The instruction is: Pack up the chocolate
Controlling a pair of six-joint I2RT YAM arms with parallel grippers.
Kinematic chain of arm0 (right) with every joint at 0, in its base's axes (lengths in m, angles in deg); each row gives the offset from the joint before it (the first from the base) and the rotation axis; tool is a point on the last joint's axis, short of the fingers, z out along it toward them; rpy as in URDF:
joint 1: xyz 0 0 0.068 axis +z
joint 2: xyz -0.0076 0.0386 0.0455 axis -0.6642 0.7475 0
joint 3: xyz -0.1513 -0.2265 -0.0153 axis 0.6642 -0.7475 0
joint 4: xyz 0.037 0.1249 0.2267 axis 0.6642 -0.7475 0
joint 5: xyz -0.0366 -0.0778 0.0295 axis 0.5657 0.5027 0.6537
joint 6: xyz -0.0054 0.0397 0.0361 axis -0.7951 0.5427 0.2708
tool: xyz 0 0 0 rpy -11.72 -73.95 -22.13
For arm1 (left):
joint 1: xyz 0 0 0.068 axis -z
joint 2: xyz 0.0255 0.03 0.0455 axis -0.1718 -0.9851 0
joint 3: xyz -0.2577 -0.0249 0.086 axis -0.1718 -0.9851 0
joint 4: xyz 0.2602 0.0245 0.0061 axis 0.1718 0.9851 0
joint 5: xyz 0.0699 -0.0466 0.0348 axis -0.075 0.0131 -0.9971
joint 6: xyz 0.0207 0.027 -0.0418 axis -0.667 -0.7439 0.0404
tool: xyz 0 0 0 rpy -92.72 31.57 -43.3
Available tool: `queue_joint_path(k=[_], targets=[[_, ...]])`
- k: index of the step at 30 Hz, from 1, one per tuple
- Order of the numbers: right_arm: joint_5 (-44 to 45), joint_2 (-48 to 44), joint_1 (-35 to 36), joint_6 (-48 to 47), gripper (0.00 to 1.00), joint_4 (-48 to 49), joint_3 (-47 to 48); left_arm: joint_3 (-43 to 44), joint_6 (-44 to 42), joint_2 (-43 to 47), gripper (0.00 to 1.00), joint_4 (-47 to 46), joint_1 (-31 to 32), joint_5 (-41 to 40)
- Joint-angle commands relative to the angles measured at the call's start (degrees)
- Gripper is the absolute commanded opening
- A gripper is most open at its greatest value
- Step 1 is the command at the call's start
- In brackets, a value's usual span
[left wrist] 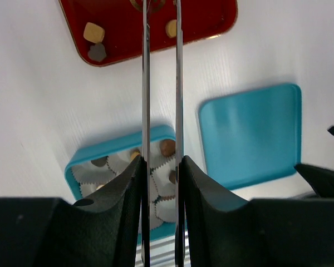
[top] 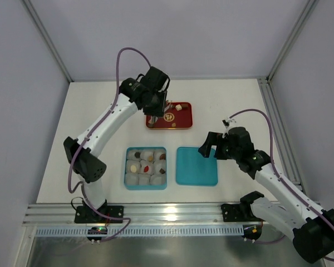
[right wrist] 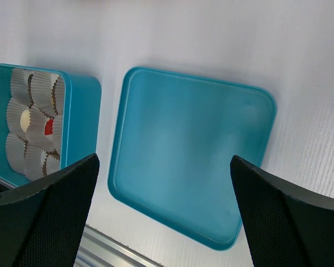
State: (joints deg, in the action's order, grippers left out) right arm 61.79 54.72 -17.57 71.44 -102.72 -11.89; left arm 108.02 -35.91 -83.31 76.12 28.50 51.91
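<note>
The chocolate is in two places. A few tan and dark pieces (top: 178,107) lie on the red tray (top: 156,123), and they show in the left wrist view (left wrist: 93,32). Others, one of them red (top: 147,167), sit in white paper cups in the teal box (top: 126,167). My left gripper (top: 156,104) is shut on metal tweezers (left wrist: 146,83). Their tips reach over the tray and run out of view. My right gripper (top: 207,148) is open and empty above the teal lid (top: 196,166).
The teal lid (right wrist: 189,161) lies flat just right of the box (right wrist: 80,111). The aluminium rail (top: 156,214) runs along the table's near edge. Frame posts stand at the back corners.
</note>
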Motion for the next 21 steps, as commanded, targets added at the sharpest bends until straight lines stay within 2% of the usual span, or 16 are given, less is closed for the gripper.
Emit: queue_joint_path(k=[1, 13, 21], targets=[[-0.84, -2.0, 0.38, -0.39, 1.0, -0.04, -0.46, 5.47, -2.11, -4.19, 0.32, -1.06, -1.12, -4.08], [-0.84, -3.06, 0.38, -0.92, 1.0, -0.92, -0.99, 8.55, -2.82, -13.42, 0.32, -3.43, -2.09, -5.14], [-0.05, -3.76, 0.38, -1.18, 1.0, -1.8, -0.73, 10.04, -1.67, -15.71, 0.33, -6.5, -2.0, -1.54]])
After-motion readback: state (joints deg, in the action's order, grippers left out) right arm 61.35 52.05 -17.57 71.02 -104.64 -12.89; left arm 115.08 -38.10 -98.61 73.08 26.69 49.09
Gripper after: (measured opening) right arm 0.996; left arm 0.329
